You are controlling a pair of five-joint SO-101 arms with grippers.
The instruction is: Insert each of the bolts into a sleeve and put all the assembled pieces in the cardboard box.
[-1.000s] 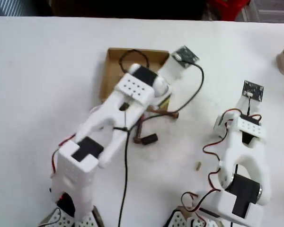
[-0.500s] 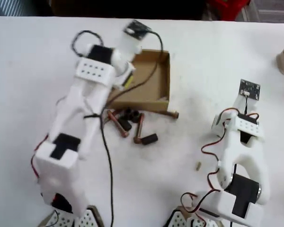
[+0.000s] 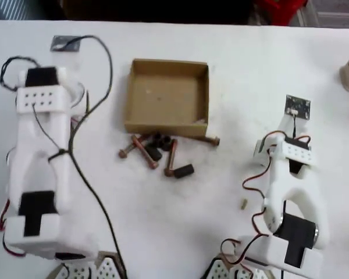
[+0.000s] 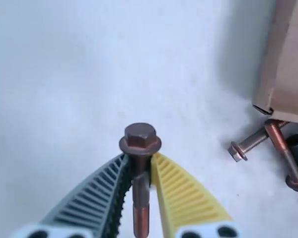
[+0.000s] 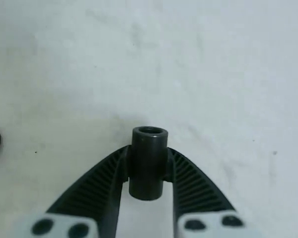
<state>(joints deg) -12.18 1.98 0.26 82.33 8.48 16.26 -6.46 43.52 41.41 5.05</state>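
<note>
white table [image 3: 250,75] underneath. right gripper [image 5: 148,153] pinches a black sleeve [image 5: 149,163], its open end past the fingertips. left gripper [image 4: 140,161] clamps a copper bolt [image 4: 140,141] by the shank, head beyond the tips. farther out, loose bolts [image 3: 144,152] lie just beside the cardboard box [image 3: 167,96].

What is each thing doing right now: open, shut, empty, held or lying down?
cardboard box: open, empty.
left gripper: shut on a bolt.
bolt: held, head sticking out.
right gripper: shut on a sleeve.
sleeve: held, no bolt inside.
loose bolts and sleeves: lying on the table by the box.
</note>
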